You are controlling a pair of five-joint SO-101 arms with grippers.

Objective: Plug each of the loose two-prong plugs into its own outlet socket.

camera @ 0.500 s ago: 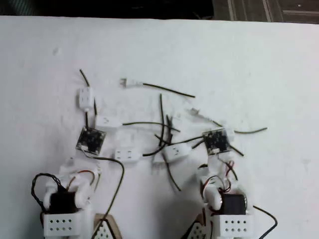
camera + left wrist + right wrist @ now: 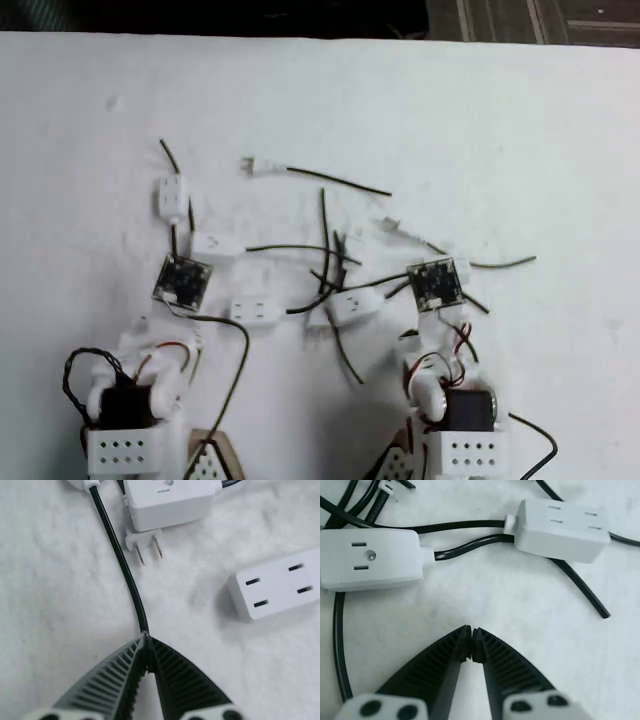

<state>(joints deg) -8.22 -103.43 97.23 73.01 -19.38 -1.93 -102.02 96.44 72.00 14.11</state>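
Left gripper (image 2: 148, 647) jaws pressed together, tips meeting the end of a black cord (image 2: 120, 555); two-prong plug (image 2: 145, 544) lies unplugged on the white table (image 2: 50, 605) near a white outlet block (image 2: 280, 587); right gripper (image 2: 470, 642) also closed, empty, near a three-slot socket (image 2: 367, 557).

The left arm (image 2: 130, 400) and the right arm (image 2: 450, 400) are set side by side, both wrists pointed forward. The left gripper (image 2: 147, 647) is closed, jaws pressed together at the tips. The right gripper (image 2: 471, 640) is closed likewise.
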